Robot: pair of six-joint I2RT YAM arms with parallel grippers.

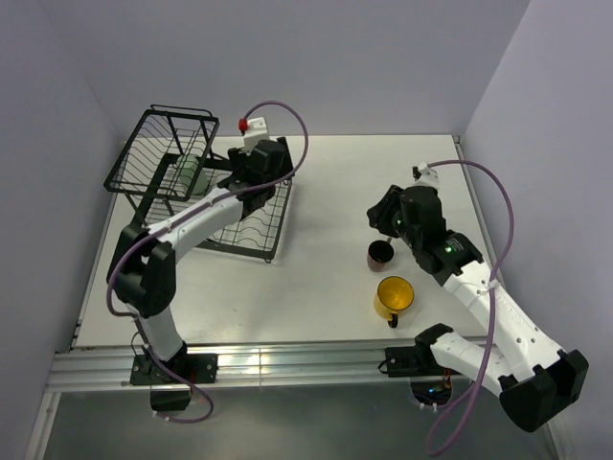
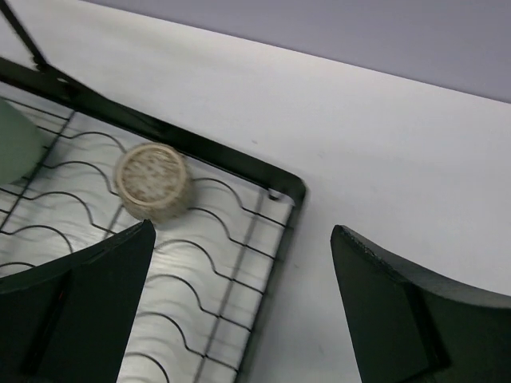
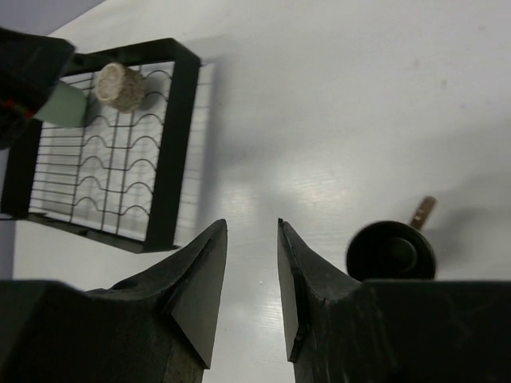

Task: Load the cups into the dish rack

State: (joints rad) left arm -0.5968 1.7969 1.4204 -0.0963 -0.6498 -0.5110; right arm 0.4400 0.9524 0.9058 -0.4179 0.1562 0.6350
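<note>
Your left gripper [image 2: 243,231], jaws wide and empty, hangs over the black wire dish rack [image 2: 223,157] holding a beige speckled cup [image 2: 152,182] and a pale green tumbler [image 1: 187,174]. Your right gripper [image 3: 251,227], jaws narrowly parted and empty, is near the dark brown mug [image 1: 380,255] and the yellow mug [image 1: 394,296].

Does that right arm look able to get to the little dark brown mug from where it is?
Probably yes. The right gripper hovers just beside the dark brown mug, nothing between them, and the yellow mug stands clear on its other side.

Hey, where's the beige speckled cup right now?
Left wrist view: the beige speckled cup sits on the flat tray of the dish rack, near its corner, beside the pale green cup.
</note>
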